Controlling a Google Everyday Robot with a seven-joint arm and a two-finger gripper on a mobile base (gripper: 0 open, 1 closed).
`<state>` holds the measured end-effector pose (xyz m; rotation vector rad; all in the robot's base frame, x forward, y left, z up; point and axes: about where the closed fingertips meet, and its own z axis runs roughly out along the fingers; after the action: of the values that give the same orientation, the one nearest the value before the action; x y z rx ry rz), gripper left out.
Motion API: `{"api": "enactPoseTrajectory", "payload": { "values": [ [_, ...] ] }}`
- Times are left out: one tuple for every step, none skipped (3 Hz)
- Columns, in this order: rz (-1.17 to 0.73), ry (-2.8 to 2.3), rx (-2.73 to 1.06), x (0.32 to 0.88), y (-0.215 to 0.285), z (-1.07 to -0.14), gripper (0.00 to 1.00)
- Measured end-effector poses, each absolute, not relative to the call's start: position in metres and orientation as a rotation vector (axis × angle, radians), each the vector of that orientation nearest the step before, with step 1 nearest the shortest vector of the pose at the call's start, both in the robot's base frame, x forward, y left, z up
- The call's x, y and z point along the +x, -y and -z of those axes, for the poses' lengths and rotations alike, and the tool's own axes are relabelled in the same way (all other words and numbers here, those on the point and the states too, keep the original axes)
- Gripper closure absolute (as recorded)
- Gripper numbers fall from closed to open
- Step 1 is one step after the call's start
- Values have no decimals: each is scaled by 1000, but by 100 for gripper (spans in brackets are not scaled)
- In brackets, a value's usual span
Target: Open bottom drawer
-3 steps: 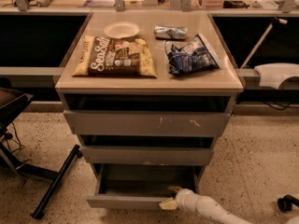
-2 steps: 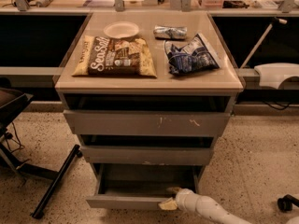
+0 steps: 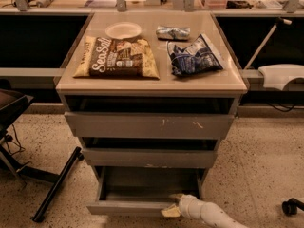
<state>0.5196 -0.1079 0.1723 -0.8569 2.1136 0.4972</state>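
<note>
Though the bottom drawer (image 3: 123, 208) has barely slid since a second ago, it looks open enough, with the pincer (image 3: 170, 211) at its five o'clock lip, grip impossible to tell.

Bottom drawer (image 3: 128, 208) is out, grey tray showing inside. Gripper (image 3: 172, 206) at its front edge, right of ctr, white arm (image 3: 209, 213) in from lower right. Mid drawer (image 3: 149, 158) and top drawer (image 3: 142, 126) slightly out. On cabinet top (image 3: 156, 83) — Sea Salt chip bag (image 3: 118, 57), blue bag (image 3: 194, 56), plate (image 3: 123, 30), silver pkt (image 3: 173, 33)
</note>
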Motion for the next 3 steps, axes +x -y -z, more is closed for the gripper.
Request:
{"api": "enactPoseTrajectory", "payload": {
  "values": [
    [-518,-2116,-831,508,106,-172,100],
    [-519,-2116,-830,506,107,-173,100],
    [-534,-2120,-803,494,106,-173,100]
  ]
}}
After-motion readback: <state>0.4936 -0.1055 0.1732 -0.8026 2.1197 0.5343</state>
